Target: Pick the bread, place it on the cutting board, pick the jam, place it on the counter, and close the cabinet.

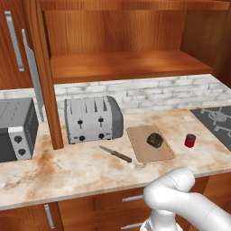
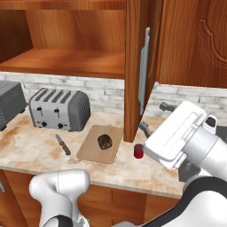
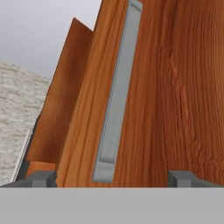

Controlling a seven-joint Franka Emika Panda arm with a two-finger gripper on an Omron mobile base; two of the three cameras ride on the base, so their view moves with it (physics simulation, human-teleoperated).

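The dark lumpy bread (image 1: 154,140) (image 2: 104,141) lies on the tan cutting board (image 1: 140,151) (image 2: 91,153). Just right of the board, the red jam (image 1: 190,140) (image 2: 138,151) stands on the marbled counter (image 1: 67,171) (image 2: 26,142). The cabinet (image 1: 126,65) (image 2: 66,62) is open, with a bare shelf. Its right door (image 2: 133,66) (image 3: 175,87) stands out edge-on with a silver bar handle (image 2: 144,66) (image 3: 116,96). My gripper (image 2: 155,117) (image 3: 113,179) is open right at this door's face, one finger on each side of the handle's lower end, holding nothing.
A silver four-slot toaster (image 1: 92,119) (image 2: 60,108) stands left of the board, with a knife (image 1: 115,154) (image 2: 63,144) in front of it. A toaster oven (image 1: 16,131) (image 2: 9,104) sits at the far left. A cooktop (image 1: 216,117) lies at the right. The cabinet's left door (image 1: 45,76) also stands open.
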